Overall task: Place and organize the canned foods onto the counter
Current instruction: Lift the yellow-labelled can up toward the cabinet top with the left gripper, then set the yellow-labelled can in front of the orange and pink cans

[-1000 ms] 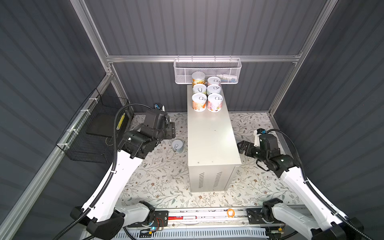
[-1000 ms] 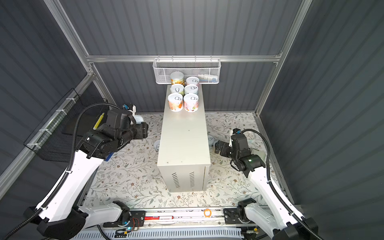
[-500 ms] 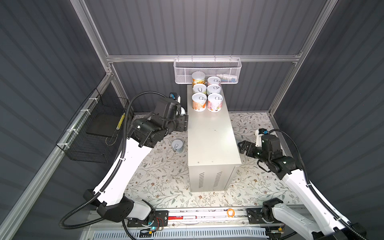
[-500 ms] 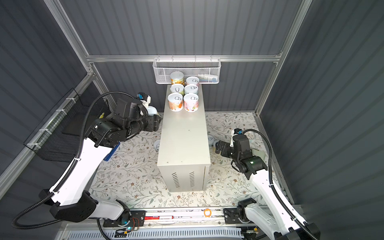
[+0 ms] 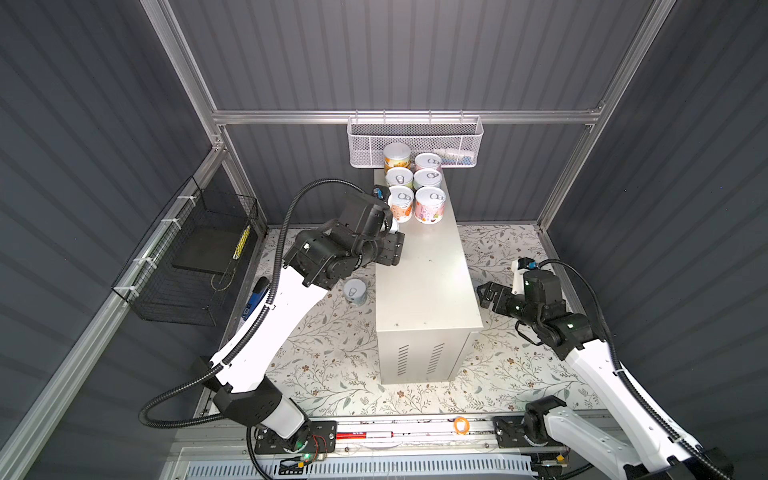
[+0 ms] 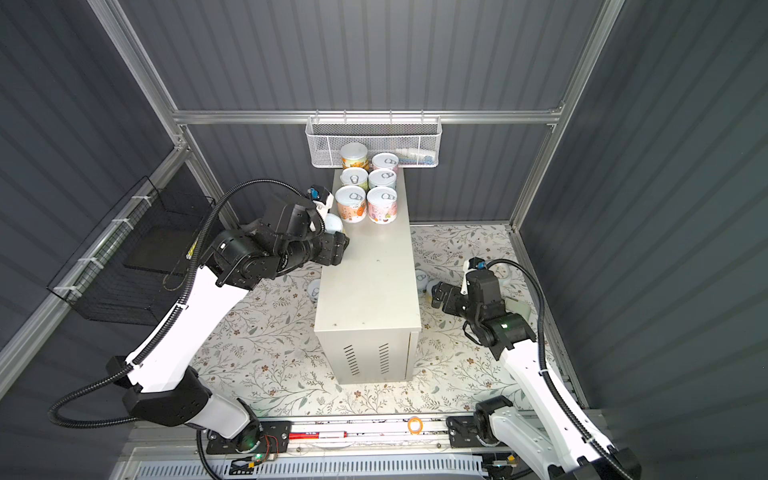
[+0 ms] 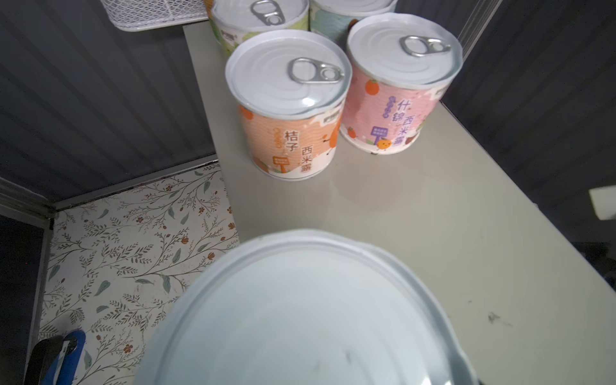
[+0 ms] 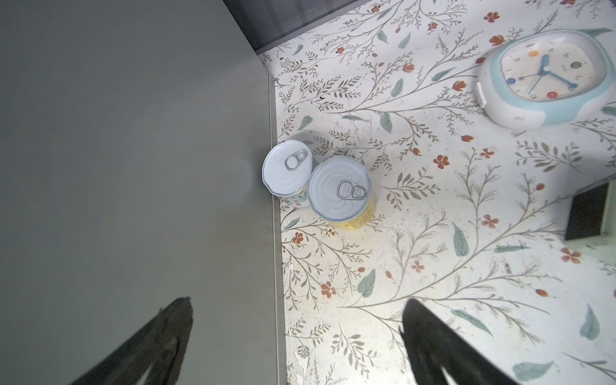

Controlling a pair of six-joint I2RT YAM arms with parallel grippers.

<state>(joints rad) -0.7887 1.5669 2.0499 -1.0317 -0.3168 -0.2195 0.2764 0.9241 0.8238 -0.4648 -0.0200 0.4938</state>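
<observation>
We are gripping the carried tin (image 7: 300,316) in the left gripper (image 5: 392,248) at the left edge of the worktop (image 5: 428,291), and its free spot is lying just below the orange-labelled tin (image 5: 401,205) in the frame (the right gripper (image 5: 485,294) is hanging wide open, lower right).

Nearest tin (image 7: 310,316) in the left wrist view — blurred, cropped by the edge — its label hidden

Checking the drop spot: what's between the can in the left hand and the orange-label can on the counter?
Nothing: the left wrist view shows only bare counter between the held can and the orange-label can.
</observation>
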